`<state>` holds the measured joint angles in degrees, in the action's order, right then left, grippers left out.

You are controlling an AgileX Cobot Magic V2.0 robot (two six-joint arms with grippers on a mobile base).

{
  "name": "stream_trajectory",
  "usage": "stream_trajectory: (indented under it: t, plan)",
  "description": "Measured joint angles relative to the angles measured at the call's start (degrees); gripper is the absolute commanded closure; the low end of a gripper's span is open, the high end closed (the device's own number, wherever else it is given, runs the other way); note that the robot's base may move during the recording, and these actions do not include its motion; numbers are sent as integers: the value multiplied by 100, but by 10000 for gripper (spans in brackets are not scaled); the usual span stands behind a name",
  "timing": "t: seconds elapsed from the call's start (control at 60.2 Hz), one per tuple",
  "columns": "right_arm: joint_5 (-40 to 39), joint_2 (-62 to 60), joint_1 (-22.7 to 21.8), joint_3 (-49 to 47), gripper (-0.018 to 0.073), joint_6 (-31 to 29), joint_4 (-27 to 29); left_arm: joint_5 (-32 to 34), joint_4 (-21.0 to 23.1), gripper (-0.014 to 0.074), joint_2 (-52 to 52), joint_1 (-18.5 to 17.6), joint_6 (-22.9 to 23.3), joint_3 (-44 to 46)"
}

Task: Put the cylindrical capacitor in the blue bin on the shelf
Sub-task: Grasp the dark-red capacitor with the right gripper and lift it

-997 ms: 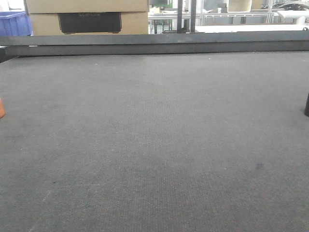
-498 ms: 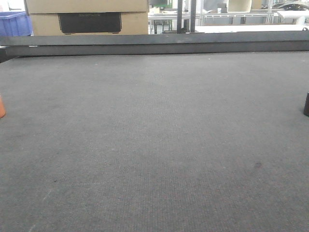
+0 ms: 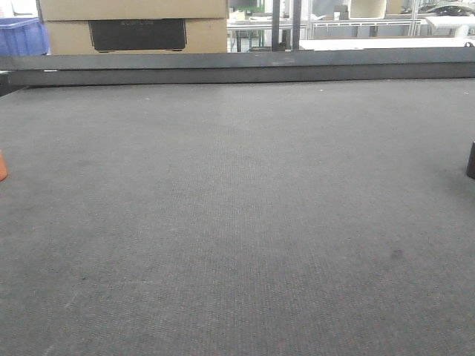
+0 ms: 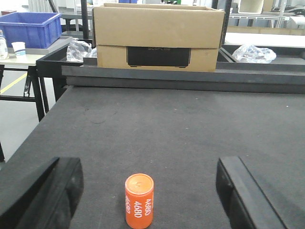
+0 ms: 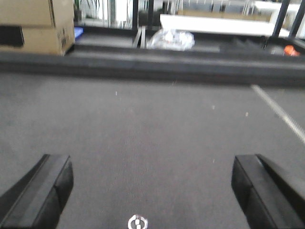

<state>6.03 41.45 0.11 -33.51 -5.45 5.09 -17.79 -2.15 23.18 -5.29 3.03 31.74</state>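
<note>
The front-facing view shows only the wide dark grey felt table (image 3: 237, 222), with the small black cylindrical capacitor (image 3: 471, 160) standing upright at its far right edge, half cut off by the frame, and neither gripper in sight. At the opposite left edge is a sliver of the orange cylindrical cell with white numerals (image 3: 2, 166). The left wrist view shows that cell in full (image 4: 139, 200), upright between the widely spread fingers of the left gripper (image 4: 148, 167), which touch nothing. This view also shows the brown cardboard box (image 4: 157, 36) behind the table's rear rail and a blue plastic crate (image 4: 31, 28) on a side bench. The blurred right wrist view shows the right gripper (image 5: 151, 162) spread just as wide over the felt, holding nothing; the top of the capacitor shows at the bottom centre, between the fingers.
</note>
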Motion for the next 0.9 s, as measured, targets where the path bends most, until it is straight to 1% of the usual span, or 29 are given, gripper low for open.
stream_trajectory:
  t: [0.116, 0.233, 0.299, 0.482, 0.648, 0.897]
  plan:
    - [-140, 342, 0, 191, -11, 0, 0, 0, 89, 120, 0, 0, 0, 0]
    - [-745, 734, 0, 658, -11, 0, 0, -6, 121, 120, 0, 0, 0, 0]
    - [-1189, 967, 0, 996, -11, 0, 0, -6, 129, 120, 0, 0, 0, 0]
    - [-2815, 1759, 0, 1717, -11, 0, 0, -6, 129, 120, 0, 0, 0, 0]
    - [-4103, 2761, 0, 1794, -11, 0, 0, -6, 129, 120, 0, 0, 0, 0]
    - [-5779, 4308, 0, 1794, -11, 0, 0, -6, 129, 120, 0, 0, 0, 0]
